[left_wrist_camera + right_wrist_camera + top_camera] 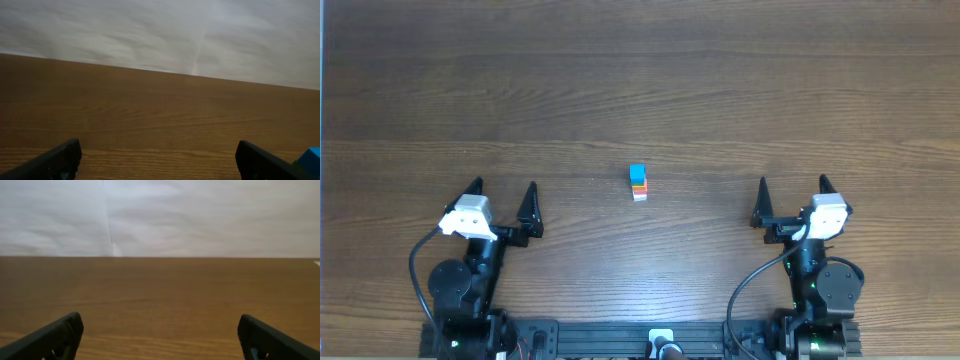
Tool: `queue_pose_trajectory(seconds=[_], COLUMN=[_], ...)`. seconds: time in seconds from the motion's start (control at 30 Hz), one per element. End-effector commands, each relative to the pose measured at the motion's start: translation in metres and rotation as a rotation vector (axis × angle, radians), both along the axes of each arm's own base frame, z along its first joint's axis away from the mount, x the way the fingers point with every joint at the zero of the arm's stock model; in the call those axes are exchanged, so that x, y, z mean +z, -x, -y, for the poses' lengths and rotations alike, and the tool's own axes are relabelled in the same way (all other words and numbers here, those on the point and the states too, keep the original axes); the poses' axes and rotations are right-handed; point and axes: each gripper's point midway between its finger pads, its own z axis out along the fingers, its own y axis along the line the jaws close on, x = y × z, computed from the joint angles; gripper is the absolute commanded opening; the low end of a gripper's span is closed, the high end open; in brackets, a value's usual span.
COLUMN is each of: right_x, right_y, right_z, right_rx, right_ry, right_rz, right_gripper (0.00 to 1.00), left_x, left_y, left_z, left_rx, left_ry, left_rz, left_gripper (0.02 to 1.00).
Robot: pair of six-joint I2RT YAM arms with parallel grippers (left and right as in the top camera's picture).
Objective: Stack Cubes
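Looking down on the counter [640, 80], took the stack of cubes [638, 186] as the landmark: blue cube [637, 173] on top, orange cube [639, 187] under it, a paler layer at the foot, too small to name. Stood upright, long axis vertical, sides roughly square to the counter's edges as far as could be told, pointing no particular way otherwise.

Found the left tool [503, 184] well apart to the stack's left and a little nearer the arm bases than the stack, fingers spread wide, gripping nothing. Found the right tool [793, 181] well apart to the stack's right, set back about as far, likewise wide open and empty.

Judged the stack about midway between the two, perhaps a shade nearer the left tool; reachable by either arm. Caught a corner of the blue cube [311, 157] in the left wrist view, just past one finger, placing the stack off to that tool's side, not ahead between its fingers.

Judged the stacking complete or nearly so, with the cubes already piled. Reckoned any further approach would have to turn inward toward the stack and come down from above, to avoid toppling the column.
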Motion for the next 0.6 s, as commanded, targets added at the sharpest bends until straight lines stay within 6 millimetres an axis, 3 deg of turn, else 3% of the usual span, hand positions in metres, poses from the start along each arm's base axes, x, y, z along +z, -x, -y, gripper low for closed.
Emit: queue_pose_trajectory(seconds=[0.03, 0.6], right_x=[-0.0236, -0.0236], right_y=[-0.0017, -0.0017], right_z=[0.0028, 0.0026], right_rx=[-0.017, -0.017], right_ry=[0.0, -0.001], right_rz=[-0.053, -0.053], right_gripper=[0.993, 0.993], left_x=[-0.0018, -0.0018], left_y=[0.0001, 0.0001], left_z=[0.0018, 0.0018], left_rx=[-0.01, -0.01], left_ry=[-0.014, -0.014], left_rz=[0.003, 0.003], left_gripper=[1.0, 1.0])
